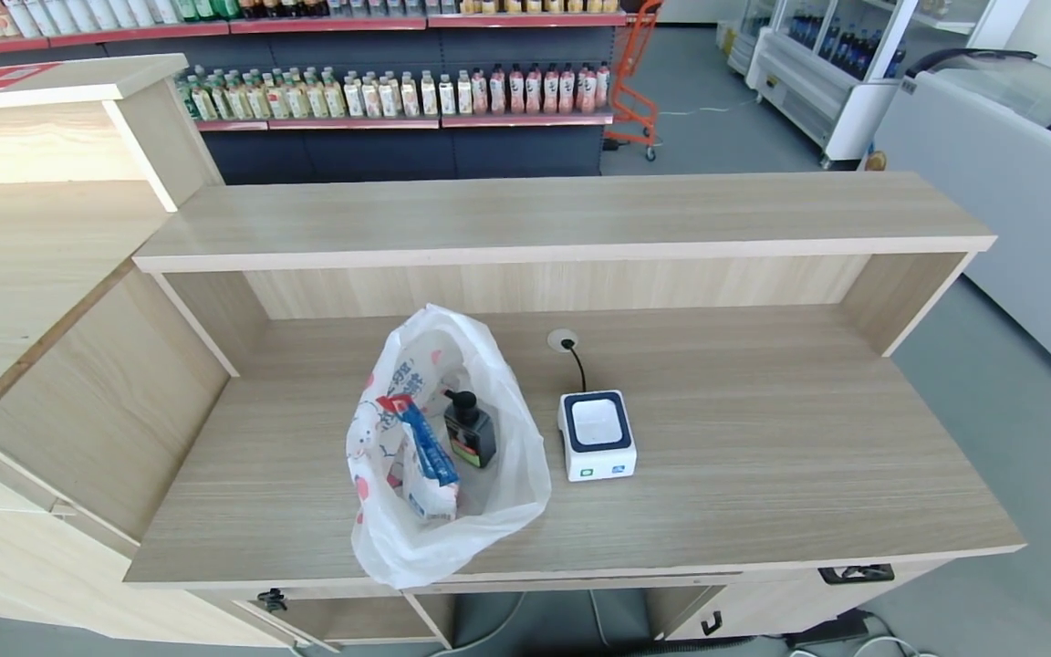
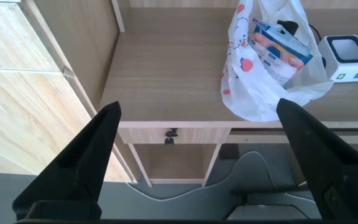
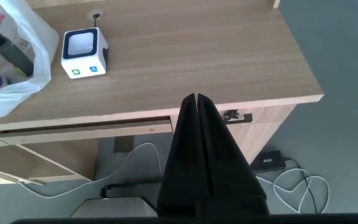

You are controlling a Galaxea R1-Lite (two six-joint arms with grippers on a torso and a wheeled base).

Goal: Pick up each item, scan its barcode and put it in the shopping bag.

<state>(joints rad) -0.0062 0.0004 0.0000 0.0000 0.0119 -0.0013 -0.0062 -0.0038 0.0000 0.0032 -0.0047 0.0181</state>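
The left gripper (image 2: pixel 199 104) hung out in front of the long light-brown wooden counter (image 1: pixel 763 438), higher than its top. Its two black fingers (image 2: pixel 82 162) were spread far apart, and nothing was between them. Ahead of it, and a bit to its right, the white plastic shopping bag with red and pink pictures (image 2: pixel 253 106) sat on the counter near the front edge. The bag's mouth was open.

Inside the bag stood a dark bottle with a black pump top (image 1: pixel 469 429). A blue and white packet (image 1: pixel 425 456) leaned just beside it, on the side nearer the left gripper.

The right gripper (image 3: pixel 195 98) also hung out in front of the counter, above its top. Its black fingers were pressed tight together and held nothing. Ahead of it, and off to its left, the small white box scanner with a dark blue frame on top (image 3: pixel 84 53) stood on the counter, just beside the bag. A thin black cable (image 1: pixel 577 368) ran from the far side of the scanner into a round hole in the counter.
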